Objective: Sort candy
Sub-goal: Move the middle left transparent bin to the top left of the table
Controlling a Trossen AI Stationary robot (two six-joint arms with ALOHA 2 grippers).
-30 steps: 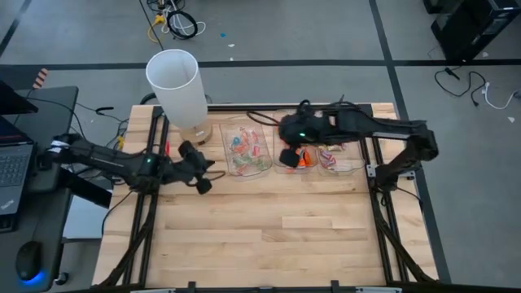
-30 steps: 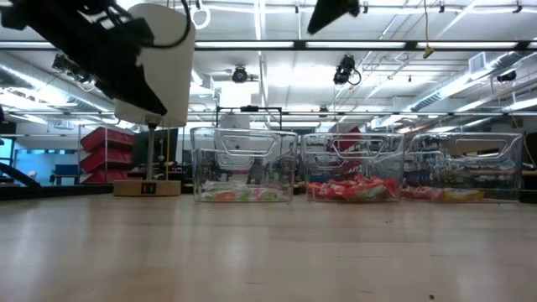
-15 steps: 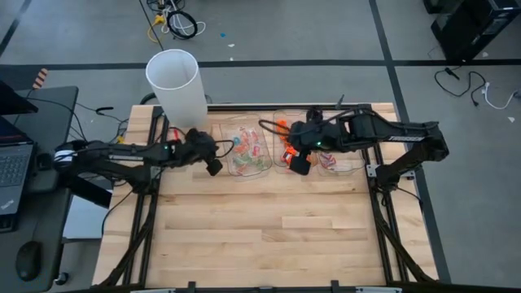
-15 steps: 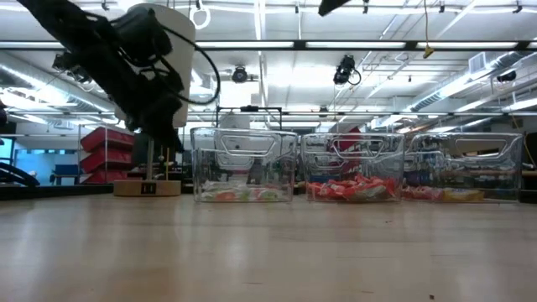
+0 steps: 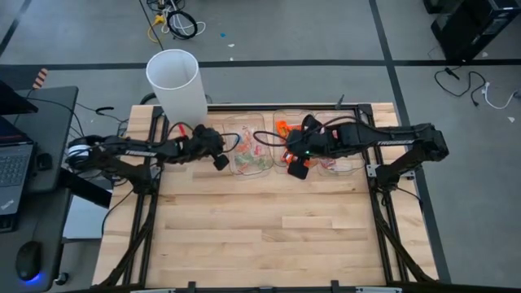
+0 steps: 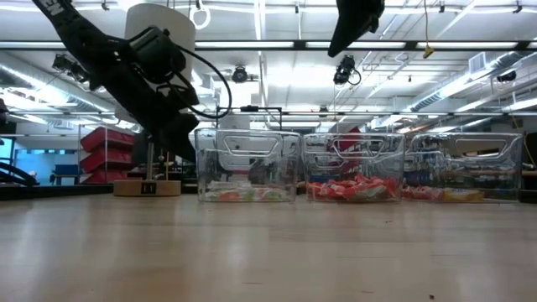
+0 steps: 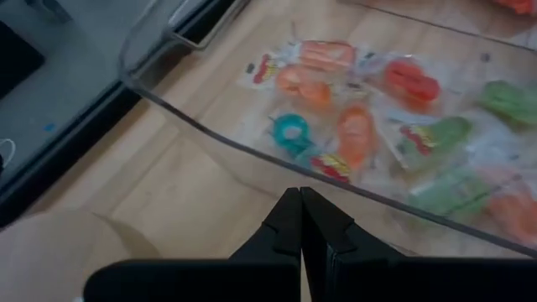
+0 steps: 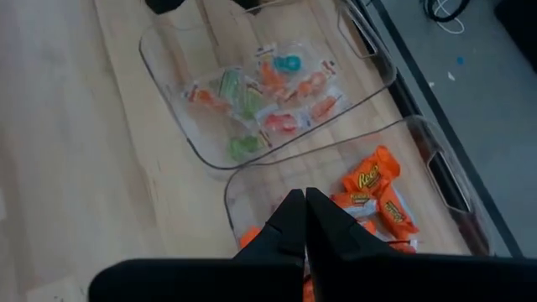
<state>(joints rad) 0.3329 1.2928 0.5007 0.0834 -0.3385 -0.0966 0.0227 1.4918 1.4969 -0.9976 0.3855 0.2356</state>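
Three clear trays stand in a row at the table's far side. The left tray (image 5: 248, 152) holds pale green-and-pink candy (image 7: 361, 126), the middle tray (image 5: 286, 155) holds orange candy (image 8: 369, 189), and the right tray (image 5: 343, 159) holds pink-and-yellow candy (image 6: 457, 195). My left gripper (image 7: 299, 195) is shut and empty. It slants down, its tip at the outside of the left tray's left wall (image 6: 200, 159). My right gripper (image 8: 304, 197) is shut and empty. It hangs high over the middle tray's near rim (image 5: 298, 172). My left gripper's shut fingertips (image 7: 289, 210) stand right at the outer side of the left tray's left wall (image 7: 210, 138), coming from the table's left and slanting down. I cannot tell whether they touch the wall.
A tall white cylinder (image 5: 175, 85) on a wooden base (image 6: 147, 187) stands at the far left, just behind my left arm. The near half of the wooden tabletop (image 5: 269, 228) lies in front of the trays. A laptop (image 5: 12, 167) sits off the table's left.
My left gripper has swung toward the table's right and far edges and come down, ending at the left tray's left wall. My right gripper has sunk a little and drifted toward the near edge over the middle tray. Both stayed shut.
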